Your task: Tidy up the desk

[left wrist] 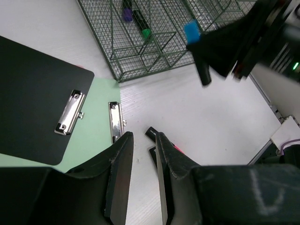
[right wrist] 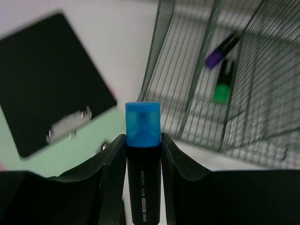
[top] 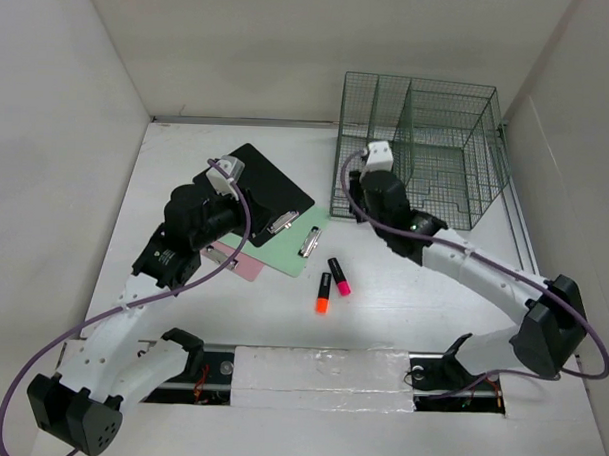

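Holds nothing in the left gripper [left wrist: 143, 140], jaws barely parted, above the black clipboard [top: 254, 191] and green clipboard [top: 294, 250] lying on the white desk [top: 402, 311]. Could catch a metal clip if lowered carelessly. Mid-desk, could knock the loose orange highlighter [top: 323, 293] and pink highlighter [top: 339, 276] rolling. At right, clamps a blue highlighter [right wrist: 143, 126] in the right gripper [right wrist: 143, 140] before the green wire organizer [top: 385, 206]. Might strike the mesh, or drop it short.

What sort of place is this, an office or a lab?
Likely a robot lab bench staged as an office: a white desk boxed by plain walls, a left arm and right arm bolted at its near edge, and clipboards, highlighters and a wire rack.
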### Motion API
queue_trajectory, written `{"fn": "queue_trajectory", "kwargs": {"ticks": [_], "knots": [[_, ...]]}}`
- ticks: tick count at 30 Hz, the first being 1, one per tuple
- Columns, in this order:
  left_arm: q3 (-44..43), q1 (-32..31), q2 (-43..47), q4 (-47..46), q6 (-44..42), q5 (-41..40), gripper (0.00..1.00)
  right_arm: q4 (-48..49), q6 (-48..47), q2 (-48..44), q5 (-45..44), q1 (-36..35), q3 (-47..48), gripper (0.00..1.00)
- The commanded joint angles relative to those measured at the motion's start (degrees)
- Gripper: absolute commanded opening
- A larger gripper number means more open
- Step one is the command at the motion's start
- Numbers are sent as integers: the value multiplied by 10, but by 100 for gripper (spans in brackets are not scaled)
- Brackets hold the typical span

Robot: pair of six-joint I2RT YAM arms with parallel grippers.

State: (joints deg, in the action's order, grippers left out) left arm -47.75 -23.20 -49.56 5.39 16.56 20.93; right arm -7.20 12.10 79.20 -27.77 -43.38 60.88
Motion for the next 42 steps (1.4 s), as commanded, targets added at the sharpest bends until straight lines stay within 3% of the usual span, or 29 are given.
{"fn": "queue_trajectory", "kwargs": {"ticks": [1,5,14,17,18,21,24,26,29,30,31,32,34,36,40,41,42], "knots": [[-17,-2,20,-27,-6,2,22,53,-63,21,-47,38,75,19],[-16,-2,32,-25,-8,0,23,65,-132,89,-64,100,176,20],[-16,-2,32,-24,-8,-1,23,54,-164,229,5,203,368,23],[-16,-2,34,-26,-8,2,23,41,-174,263,7,209,410,41],[-16,-2,35,-26,-8,0,23,39,-176,267,12,209,418,51],[-17,-2,29,-24,-8,1,23,44,-176,262,39,209,427,65],[-17,-2,27,-25,-8,3,23,53,-174,246,54,204,427,70],[-17,-2,26,-26,-8,-3,23,47,-169,231,58,198,416,69],[-18,-2,24,-22,-9,-2,23,54,-143,162,78,176,337,40],[-18,-2,25,-23,-9,-1,23,62,-133,136,83,168,303,19],[-18,-2,24,-24,-9,-6,23,115,-123,83,109,140,172,10],[-20,-2,24,-23,-9,-7,23,116,-93,57,119,140,171,10],[-19,-2,20,-21,-10,-5,23,154,-67,15,136,120,48,4],[-17,-2,17,-23,-9,1,23,151,-40,-19,147,85,-11,1],[-19,-2,5,-23,-8,0,23,38,-41,-27,156,25,-71,0],[-19,-2,3,-21,-7,2,23,24,-43,-28,161,12,-86,6],[-20,-2,3,-21,-7,3,23,11,-44,-26,166,-13,-92,23]]}}
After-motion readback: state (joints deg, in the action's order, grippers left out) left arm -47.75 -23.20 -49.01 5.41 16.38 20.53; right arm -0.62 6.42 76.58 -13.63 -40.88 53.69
